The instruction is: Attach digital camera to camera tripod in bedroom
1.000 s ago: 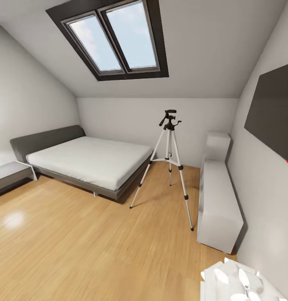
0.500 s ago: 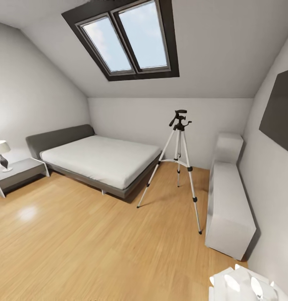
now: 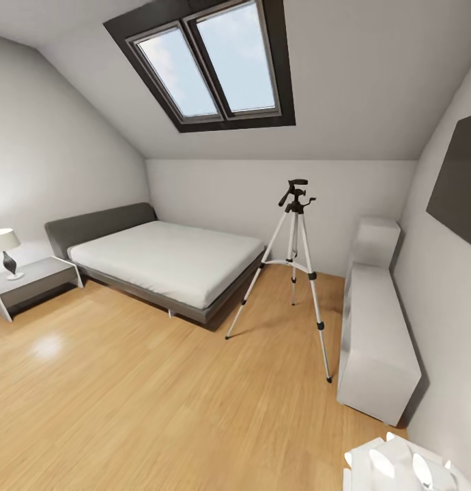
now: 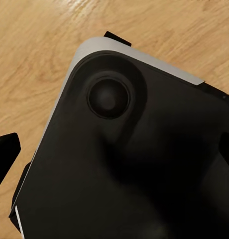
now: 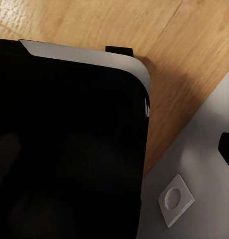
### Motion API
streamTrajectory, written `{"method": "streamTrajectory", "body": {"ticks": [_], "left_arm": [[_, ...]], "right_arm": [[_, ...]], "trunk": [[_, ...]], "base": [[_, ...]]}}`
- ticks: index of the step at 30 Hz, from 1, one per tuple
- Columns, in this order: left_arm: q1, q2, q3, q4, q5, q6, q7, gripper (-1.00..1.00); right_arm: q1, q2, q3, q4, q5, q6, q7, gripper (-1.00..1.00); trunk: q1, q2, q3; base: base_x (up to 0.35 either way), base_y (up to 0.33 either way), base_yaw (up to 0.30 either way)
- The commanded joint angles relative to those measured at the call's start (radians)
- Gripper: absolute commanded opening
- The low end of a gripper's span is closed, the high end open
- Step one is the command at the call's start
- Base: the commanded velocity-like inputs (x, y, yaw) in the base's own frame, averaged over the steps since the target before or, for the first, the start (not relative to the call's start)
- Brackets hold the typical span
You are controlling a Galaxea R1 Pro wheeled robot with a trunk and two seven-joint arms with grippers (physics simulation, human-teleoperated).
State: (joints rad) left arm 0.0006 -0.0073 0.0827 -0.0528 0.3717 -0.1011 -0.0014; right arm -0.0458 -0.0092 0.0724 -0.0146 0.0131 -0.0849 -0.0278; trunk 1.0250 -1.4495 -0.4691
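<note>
The camera tripod (image 3: pixel 295 262) stands on the light wood floor between the grey bed (image 3: pixel 160 262) and a white low cabinet (image 3: pixel 375 334). Its three silver-white legs are spread and its black pan head (image 3: pixel 296 194) carries nothing. The digital camera is out of view. My left gripper (image 4: pixel 114 154) is open, its black fingertips (image 4: pixel 6 152) at the picture's edges over a black silver-rimmed panel. My right gripper (image 5: pixel 114 149) is open too, one fingertip (image 5: pixel 227 147) over a grey surface.
The bedroom has a sloped ceiling with a dark-framed skylight (image 3: pixel 208 65) and a black wall TV (image 3: pixel 461 194) on the right. A nightstand (image 3: pixel 31 283) with a lamp (image 3: pixel 5 251) is at the left. A white glossy object (image 3: pixel 399 467) lies at the lower right.
The head view has swung left, so the whole room has shifted right in the picture; the nightstand and lamp have come into view. Nothing in the room itself has moved.
</note>
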Motion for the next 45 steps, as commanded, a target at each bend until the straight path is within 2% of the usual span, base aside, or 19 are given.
{"method": "streamTrajectory", "body": {"ticks": [1,34,38,41,42,45], "left_arm": [[0.000,0.000,0.008,-0.001,-0.002,-0.002,0.000,1.00],[0.000,0.000,0.006,-0.009,-0.002,-0.001,-0.005,1.00],[0.000,0.003,0.004,-0.056,-0.002,0.001,-0.006,1.00],[0.000,0.010,0.004,-0.121,-0.002,0.011,-0.005,1.00],[0.000,0.018,0.004,-0.170,-0.001,0.036,-0.004,1.00],[0.000,0.034,0.005,-0.244,-0.001,0.112,-0.004,1.00]], "right_arm": [[0.000,0.000,0.007,0.001,0.001,-0.002,-0.003,1.00],[-0.001,-0.002,0.008,0.000,0.005,0.002,0.004,1.00],[-0.002,-0.003,0.006,-0.018,0.004,0.004,0.005,1.00],[-0.002,-0.004,0.006,-0.071,0.004,0.010,0.009,1.00],[-0.002,-0.004,0.006,-0.120,0.004,0.027,0.011,1.00],[-0.003,-0.004,0.006,-0.203,0.004,0.088,0.014,1.00]], "trunk": [[0.000,0.000,-0.001],[0.000,0.000,-0.001],[0.000,0.000,-0.001],[0.000,0.000,-0.001],[0.000,0.000,-0.001],[0.000,0.000,-0.001]], "base": [[0.000,0.000,0.003],[0.000,0.000,0.000],[0.000,0.000,0.000],[0.000,0.000,0.000],[0.000,0.000,0.000],[0.000,0.000,0.000]]}}
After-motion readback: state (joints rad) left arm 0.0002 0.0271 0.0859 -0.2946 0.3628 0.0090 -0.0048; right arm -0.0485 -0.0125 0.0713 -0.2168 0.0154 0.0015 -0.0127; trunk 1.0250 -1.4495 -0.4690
